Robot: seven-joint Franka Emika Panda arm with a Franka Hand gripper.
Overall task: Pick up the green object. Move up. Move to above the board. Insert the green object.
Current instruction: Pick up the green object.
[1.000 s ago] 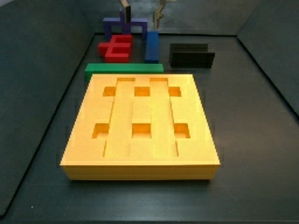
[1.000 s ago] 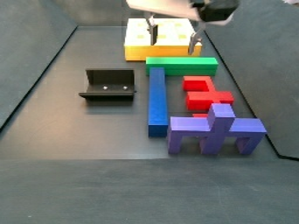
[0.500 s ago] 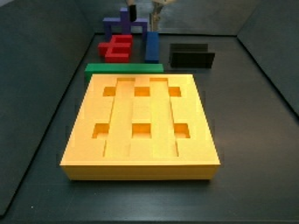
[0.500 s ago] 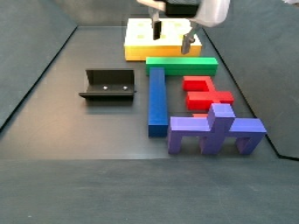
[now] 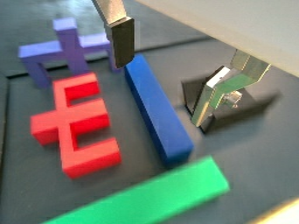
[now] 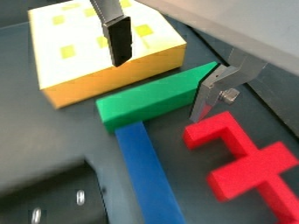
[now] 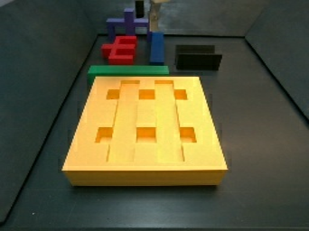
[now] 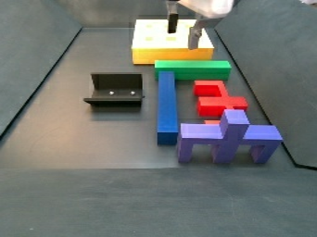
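The green object [image 8: 192,67] is a long green bar lying on the floor against the edge of the yellow-orange board [image 8: 151,52]. Both also show in a side view, green bar [image 7: 126,69] and board [image 7: 145,126], and in a wrist view, green bar [image 6: 158,94] and board [image 6: 100,48]. My gripper [image 8: 183,30] hangs open and empty in the air above the blue bar. In a wrist view the gripper [image 6: 165,68] hangs high above the table. The bar also shows in a wrist view [image 5: 152,197].
A long blue bar [image 8: 166,104] lies at right angles to the green bar. A red block [image 8: 217,97] and a purple arch piece [image 8: 231,139] lie beside it. The black fixture [image 8: 114,90] stands on the blue bar's other side.
The gripper has kept about the same height and stays open. The pieces have not moved.
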